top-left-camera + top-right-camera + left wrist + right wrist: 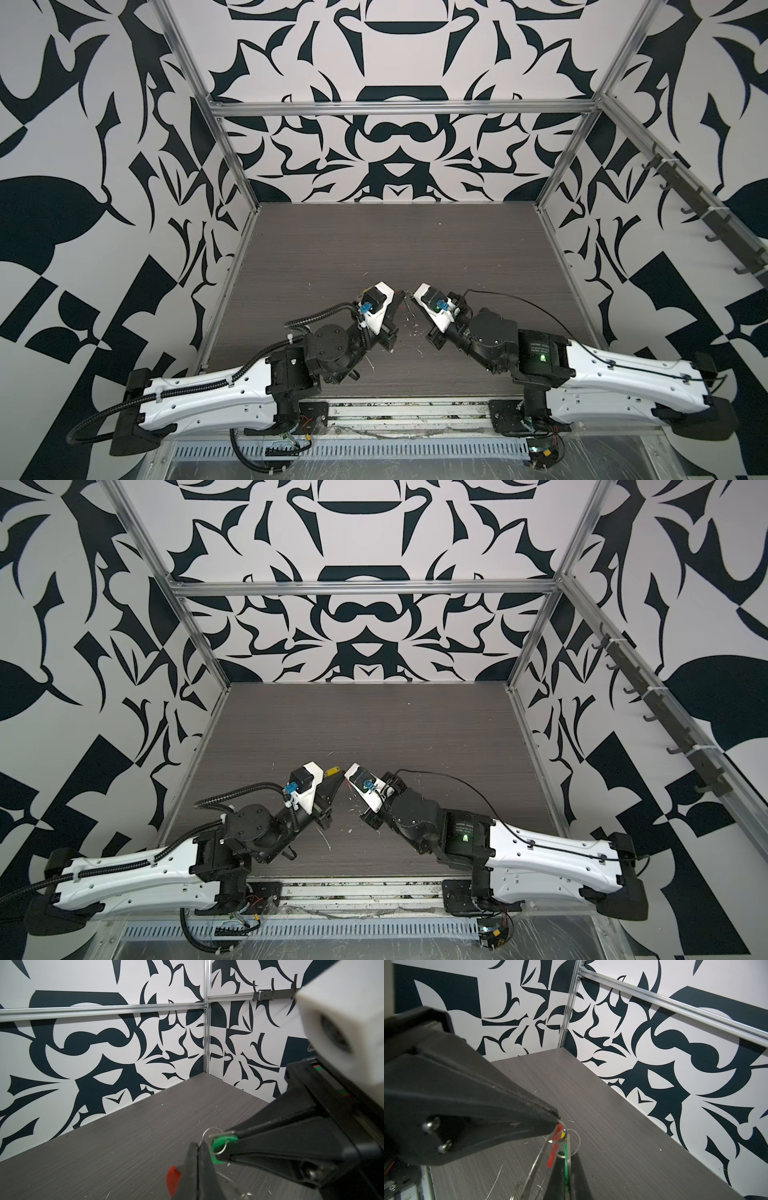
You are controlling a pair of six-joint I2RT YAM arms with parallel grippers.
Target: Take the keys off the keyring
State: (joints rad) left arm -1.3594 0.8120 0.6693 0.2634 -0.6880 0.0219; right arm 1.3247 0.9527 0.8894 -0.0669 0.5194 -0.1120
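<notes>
Both arms reach in from their bases at the front edge of the table [395,249]. The left arm [208,395] and the right arm [602,370] each lay a white link low and outward, then fold back at the elbow toward the middle. Their wrists slant inward and away from the front edge, so the two tips almost meet near the front centre of the table in both top views.

The left jaws are pressed fully together on the thin wire of the keyring [538,1158]. In the left wrist view the wire passes between the two black tips, and the red sleeve [173,1178] shows just beside them.

The right jaws are also closed, clamped on the green tag [225,1138]. Only the tag's holed end sticks out past the tips, and a small silver ring [223,1150] passes through it.

The yellow tag [332,771] sits between the two wrists in a top view, close to the left tips. In the right wrist view it shows only as a small yellow patch beside the red sleeve. The pictures do not show whether it touches either pair of jaws.

From the grip, the wire loop hangs down toward the table, and its lower part is out of view.
</notes>
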